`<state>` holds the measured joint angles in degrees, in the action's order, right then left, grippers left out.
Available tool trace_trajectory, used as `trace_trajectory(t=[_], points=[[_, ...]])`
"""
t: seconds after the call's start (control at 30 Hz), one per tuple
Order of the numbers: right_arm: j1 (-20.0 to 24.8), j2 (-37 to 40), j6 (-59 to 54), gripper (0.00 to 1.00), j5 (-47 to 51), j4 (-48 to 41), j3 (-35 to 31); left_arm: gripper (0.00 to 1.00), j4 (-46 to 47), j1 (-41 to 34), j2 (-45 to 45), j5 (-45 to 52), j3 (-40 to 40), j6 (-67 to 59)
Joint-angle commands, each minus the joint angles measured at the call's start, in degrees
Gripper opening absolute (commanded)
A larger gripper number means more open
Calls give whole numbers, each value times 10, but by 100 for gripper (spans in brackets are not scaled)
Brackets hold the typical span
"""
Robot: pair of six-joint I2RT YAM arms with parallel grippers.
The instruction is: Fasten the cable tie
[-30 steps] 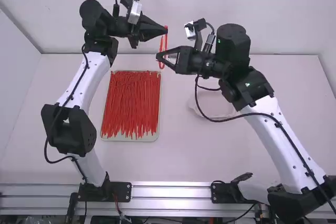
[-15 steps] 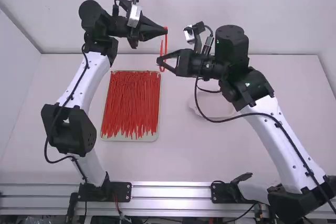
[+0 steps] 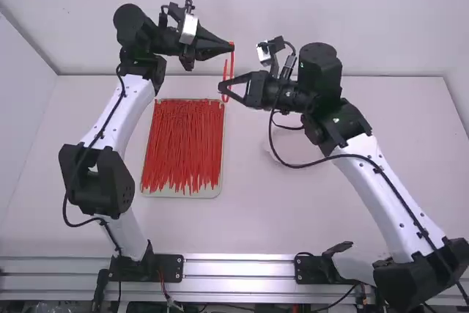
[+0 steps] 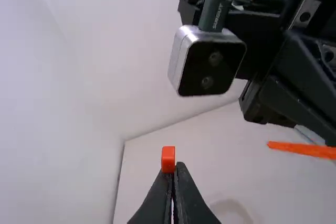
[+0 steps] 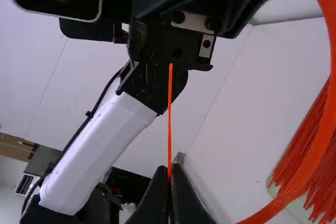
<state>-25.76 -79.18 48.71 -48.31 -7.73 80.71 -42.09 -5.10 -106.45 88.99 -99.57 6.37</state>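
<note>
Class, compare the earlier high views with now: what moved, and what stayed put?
The right gripper, shut on the red plastic cable tie, shifted slightly down the picture, toward the arm bases; the left gripper dipped slightly too. Both kept their grip. The beige tray of red ties stayed put.

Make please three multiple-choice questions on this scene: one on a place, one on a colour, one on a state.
1. Where do the spare ties lie?
A. on the tray
B. in a bowl
C. on the floor

2. What colour is the held cable tie?
A. blue
B. red
C. white

3. How do the left arm's jaws stand?
A. wide open
B. shut on the cable tie's head
C. shut on a cup

Answers:
1 A: the pile fills the tray.
2 B: the strip is red.
3 B: they pinch the head.
</note>
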Motion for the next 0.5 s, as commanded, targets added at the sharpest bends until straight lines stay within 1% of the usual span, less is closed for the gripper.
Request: trace_trajectory(t=[0.0, 0.17, 0.47], points=[[11, -2, 25, 0, -26, 17, -14, 2, -11, 2, -2, 7, 2, -8], [12, -2, 23, 0, -27, 31, -20, 2, -40, 2, -2, 7, 3, 17], [14, -2, 18, 0, -25, 31, -20, 2, -36, -13, -2, 7, 7, 17]])
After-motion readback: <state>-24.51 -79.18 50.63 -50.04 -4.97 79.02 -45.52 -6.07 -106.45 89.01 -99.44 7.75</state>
